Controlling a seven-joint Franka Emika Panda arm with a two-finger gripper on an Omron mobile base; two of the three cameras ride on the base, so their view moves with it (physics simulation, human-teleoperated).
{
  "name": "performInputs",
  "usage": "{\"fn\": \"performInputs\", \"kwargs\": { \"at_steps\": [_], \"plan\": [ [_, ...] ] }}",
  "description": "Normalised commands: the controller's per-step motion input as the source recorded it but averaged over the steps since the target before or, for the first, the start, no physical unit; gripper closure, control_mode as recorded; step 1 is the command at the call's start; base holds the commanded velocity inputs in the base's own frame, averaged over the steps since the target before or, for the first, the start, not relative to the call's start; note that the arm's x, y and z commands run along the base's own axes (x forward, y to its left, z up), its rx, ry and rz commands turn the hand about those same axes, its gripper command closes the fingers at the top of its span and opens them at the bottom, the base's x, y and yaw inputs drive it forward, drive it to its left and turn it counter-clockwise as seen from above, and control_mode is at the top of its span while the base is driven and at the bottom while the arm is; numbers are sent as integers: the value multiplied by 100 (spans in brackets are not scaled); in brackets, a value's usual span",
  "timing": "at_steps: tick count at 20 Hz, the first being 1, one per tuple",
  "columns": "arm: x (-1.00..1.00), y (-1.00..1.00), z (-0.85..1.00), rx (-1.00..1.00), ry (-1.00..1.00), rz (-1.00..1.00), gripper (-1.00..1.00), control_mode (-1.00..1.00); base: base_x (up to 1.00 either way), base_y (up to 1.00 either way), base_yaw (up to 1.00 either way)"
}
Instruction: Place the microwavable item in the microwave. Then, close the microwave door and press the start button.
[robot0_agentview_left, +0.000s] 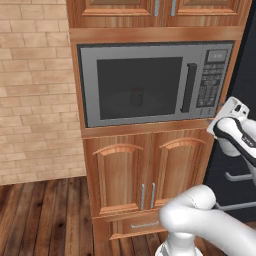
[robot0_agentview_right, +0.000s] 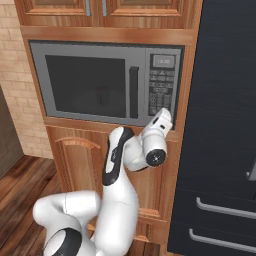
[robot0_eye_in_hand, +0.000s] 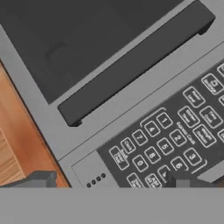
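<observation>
**Hand view: claw spread wide at the keypad, door shut, cup inside**

Hand view looks straight at the microwave (robot0_eye_in_hand: 131, 109) front from close up. You see the dark bar handle (robot0_eye_in_hand: 135, 65) running diagonally across the door (robot0_eye_in_hand: 65, 39), and the keypad (robot0_eye_in_hand: 175, 144) beside it, on the side away from the window. The two dark fingertips (robot0_eye_in_hand: 39, 178) rise at the bottom edge, set far apart with nothing between them. One sits over the wood trim at the microwave's corner, the other over the lowest keypad rows.

The cup (robot0_agentview_left: 136, 96) is inside the microwave, a faint dark upright shape behind the window, about mid-cavity. The door lies flush with the frame, so only the start button looks left to do.

Handling, as a judgement: the keypad is a stiff, flat panel and its buttons are small and close together. You want one fingertip on one button, pressed straight in, not a pinch. With the fingers spread this wide, the spare finger should stay off the panel. The cup looks light and rigid and needs no more handling.

Left base view shows the whole microwave in its wooden cabinet (robot0_agentview_left: 150, 170), with the hand just off the keypad's lower corner. Right base view shows the gripper (robot0_agentview_right: 163, 120) just below the keypad, and a dark fridge (robot0_agentview_right: 222, 125) beside the microwave. Neither gives readable button labels; the hand view does, though blurred, and I cannot tell which is start.
</observation>
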Motion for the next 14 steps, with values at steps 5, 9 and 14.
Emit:
{"fn": "performInputs", "kwargs": {
  "at_steps": [5, 9, 14],
  "plan": [
    [36, -1, -20, 0, 10, 0, -100, -100, 0, 0, 0],
    [38, 0, -13, 0, 13, 0, -100, -100, 0, 0, 0],
    [30, -8, -16, 0, 11, 0, -100, -100, 0, 0, 0]
  ]
}}
